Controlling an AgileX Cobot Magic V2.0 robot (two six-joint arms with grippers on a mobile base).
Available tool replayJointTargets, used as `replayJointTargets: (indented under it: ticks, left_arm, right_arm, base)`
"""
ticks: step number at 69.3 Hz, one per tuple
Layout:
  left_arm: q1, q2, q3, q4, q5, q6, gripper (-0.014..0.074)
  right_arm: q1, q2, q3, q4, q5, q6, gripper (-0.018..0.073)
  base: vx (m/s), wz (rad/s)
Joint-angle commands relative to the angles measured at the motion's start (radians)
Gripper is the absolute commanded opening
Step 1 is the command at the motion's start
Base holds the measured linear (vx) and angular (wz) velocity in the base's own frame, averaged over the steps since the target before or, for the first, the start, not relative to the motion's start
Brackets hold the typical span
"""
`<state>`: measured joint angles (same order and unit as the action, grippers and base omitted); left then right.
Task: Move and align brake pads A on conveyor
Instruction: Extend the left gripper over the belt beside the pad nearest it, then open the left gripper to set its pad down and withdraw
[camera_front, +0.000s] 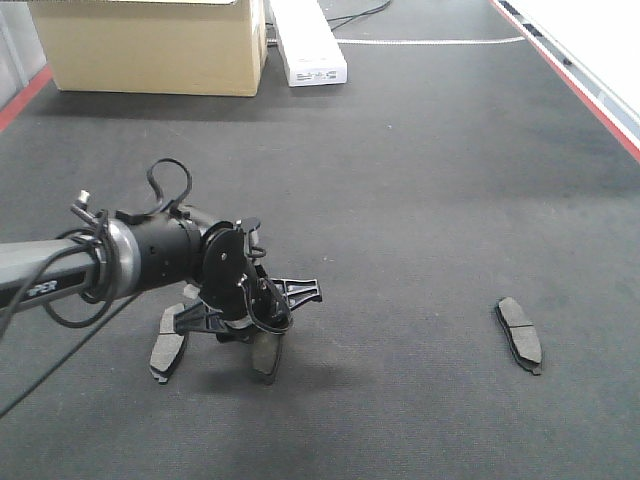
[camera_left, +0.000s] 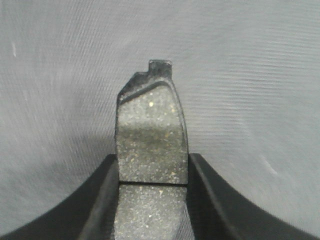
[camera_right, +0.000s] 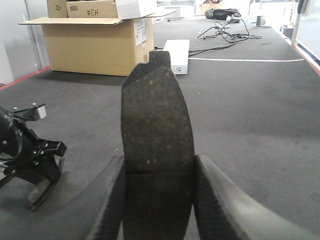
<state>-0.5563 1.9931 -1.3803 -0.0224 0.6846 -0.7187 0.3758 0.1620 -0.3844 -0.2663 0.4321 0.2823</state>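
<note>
Got one small flat dark grey curved brake pad (camera_left: 151, 142) pinched by its sides, nearly level, in the left gripper (camera_left: 152, 165), down low over the wide dark charcoal felt-like conveyor belt (camera_front: 400, 200), lower left of the front view. Can't tell whether touching the belt or just above. Just beside it to the left, a second grey pad (camera_front: 168, 345) lying flat. Well apart at the lower right, a third grey pad (camera_front: 519, 333), also lying loose. Fourth grey pad (camera_right: 156, 125) clamped upright in the right gripper (camera_right: 156, 165), seen only from that wrist view.

Looks like mid-placement: setting the left-held pad down next to the flat one. Next up, probably easing it down parallel to its neighbour, then letting go.

Further out: red stripe (camera_front: 570, 75) along the belt edge upper right, big tan cardboard box (camera_front: 150, 45) upper left, long white box (camera_front: 305, 40) beside it, black cables (camera_right: 225, 30) on the floor way back.
</note>
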Motion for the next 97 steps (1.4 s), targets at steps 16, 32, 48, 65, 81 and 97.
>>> replayJointTargets:
  ticks: [16,32,48,65,81,97]
  left_arm:
    - [-0.004,-0.036,-0.029,-0.025,-0.026,0.012,0.0256]
    - [-0.004,-0.042,-0.03,-0.019,0.016,0.057,0.0409]
    - [-0.004,-0.129,-0.03,0.078,0.043,0.054,0.0412]
    - [-0.004,-0.309,-0.029,0.213,0.1,0.057,0.0412]
    - [-0.024,-0.495,-0.018,0.315,0.241,0.131,0.0412]
    - [-0.082,-0.773,0.139,0.366,0.201,0.174,0.0412]
  right_arm:
    - [-0.004,0.013,-0.028,-0.021,-0.1,-0.008,-0.0004]
    - [-0.004,0.013,-0.028,-0.021,-0.1,-0.008,-0.0004]
    - [-0.004,0.013,-0.028,-0.021,-0.1,-0.008,-0.0004]
    - [-0.004,0.013,-0.028,-0.021,-0.1,-0.008,-0.0004]
    - [-0.004,0.013,-0.028,-0.021,-0.1,-0.008,-0.0004]
    - [-0.004,0.013,-0.028,-0.021,-0.1,-0.008,-0.0004]
  base:
    - [0.0,0.0]
    - [0.0,0.0]
    - [0.0,0.0]
    - [0.0,0.0]
    - [0.0,0.0]
    - [0.0,0.0]
